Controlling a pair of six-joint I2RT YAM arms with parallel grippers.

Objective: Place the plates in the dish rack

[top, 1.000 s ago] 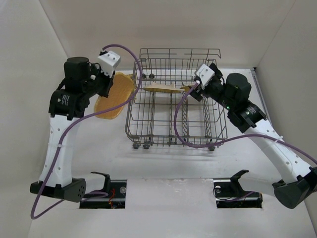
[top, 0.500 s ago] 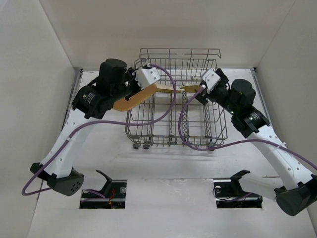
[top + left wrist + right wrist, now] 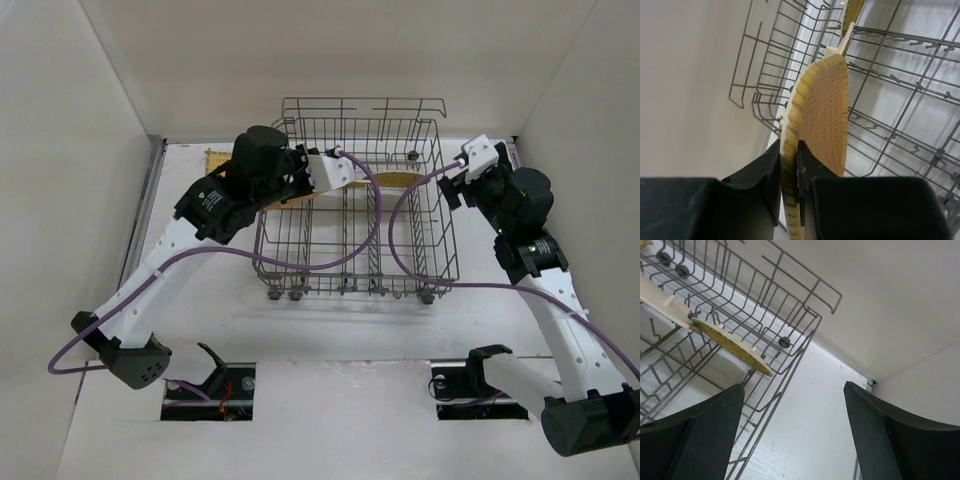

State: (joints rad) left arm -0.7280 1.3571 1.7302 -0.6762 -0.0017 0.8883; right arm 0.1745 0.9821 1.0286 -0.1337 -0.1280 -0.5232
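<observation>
The grey wire dish rack [image 3: 350, 240] stands mid-table. My left gripper [image 3: 308, 186] is shut on a ribbed-edged orange-tan plate [image 3: 822, 115], held on edge over the rack's back left part; its tan edge shows in the top view [image 3: 297, 195]. In the left wrist view the fingers [image 3: 767, 170] clamp the plate's rim. A yellow plate [image 3: 396, 180] stands on edge in the back row, also seen in the right wrist view [image 3: 732, 345], with a pale plate [image 3: 660, 297] beside it. My right gripper [image 3: 453, 188] is open and empty, just outside the rack's right side.
A tan plate edge [image 3: 213, 153] lies on the table at the back left, partly hidden behind the left arm. White walls close in on the left, back and right. Purple cables hang over the rack. The rack's taller back rail [image 3: 365, 103] rises behind.
My left arm has swung right, carrying its plate from beside the rack to over its back left part. My right gripper has drawn back right, out of the rack, leaving the yellow plate there.
</observation>
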